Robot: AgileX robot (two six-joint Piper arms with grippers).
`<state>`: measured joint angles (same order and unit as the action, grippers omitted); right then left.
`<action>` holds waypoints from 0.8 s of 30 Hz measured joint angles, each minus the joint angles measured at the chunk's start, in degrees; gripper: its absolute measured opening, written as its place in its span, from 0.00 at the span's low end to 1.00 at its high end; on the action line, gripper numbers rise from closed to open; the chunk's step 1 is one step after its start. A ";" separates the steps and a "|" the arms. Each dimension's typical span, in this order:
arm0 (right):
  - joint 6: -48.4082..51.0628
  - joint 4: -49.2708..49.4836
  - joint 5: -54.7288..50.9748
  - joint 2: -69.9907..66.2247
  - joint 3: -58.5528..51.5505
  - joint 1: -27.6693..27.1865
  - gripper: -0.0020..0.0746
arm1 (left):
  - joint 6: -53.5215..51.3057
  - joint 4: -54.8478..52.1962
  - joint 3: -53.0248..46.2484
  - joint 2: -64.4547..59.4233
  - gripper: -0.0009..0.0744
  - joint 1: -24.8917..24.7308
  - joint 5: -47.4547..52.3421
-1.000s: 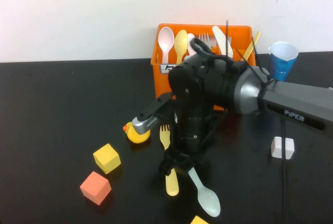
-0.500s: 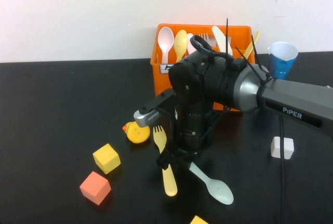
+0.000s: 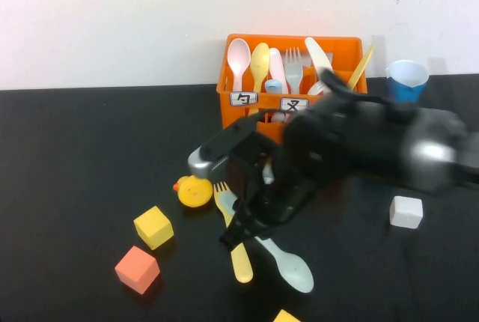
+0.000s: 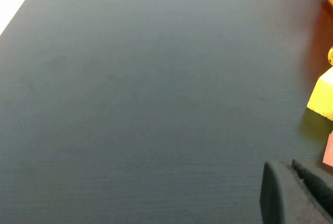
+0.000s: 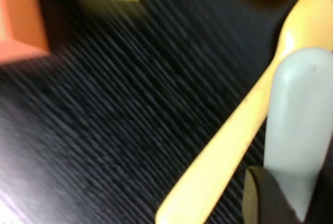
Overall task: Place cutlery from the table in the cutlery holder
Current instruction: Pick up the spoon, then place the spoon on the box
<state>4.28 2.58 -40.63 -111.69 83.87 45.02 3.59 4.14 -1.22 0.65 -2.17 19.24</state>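
Observation:
The orange cutlery holder stands at the back of the black table with a pale pink spoon and several other utensils in it. My right gripper is low over the table in front of it, shut on the handle of the mint-green spoon. The right wrist view shows that handle between the jaws of the right gripper. The yellow fork lies right beside it, touching or nearly so. My left gripper is shut and empty over bare table, out of the high view.
A yellow duck sits by the fork's tines. A yellow cube and an orange cube lie at the front left. A white cube lies on the right, and a blue cup stands beside the crate.
My right arm has swung higher and toward the front, uncovering the crate's front. The mint-green spoon has turned and shifted with the gripper. The fork has slid slightly left.

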 joint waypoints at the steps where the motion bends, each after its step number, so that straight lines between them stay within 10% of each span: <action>1: 0.00 0.36 2.79 1.99 -3.02 0.09 0.25 | 0.00 0.00 0.00 0.00 0.01 0.00 0.00; 11: 0.00 0.26 43.88 19.55 -25.48 0.14 0.25 | -0.13 0.00 0.00 0.00 0.01 0.00 0.00; 24: 0.01 0.70 83.91 15.82 -22.15 -2.73 0.25 | -0.13 0.00 0.00 0.00 0.01 0.00 0.00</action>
<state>4.28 3.28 43.29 -95.86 61.72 42.29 3.47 4.14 -1.22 0.65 -2.17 19.24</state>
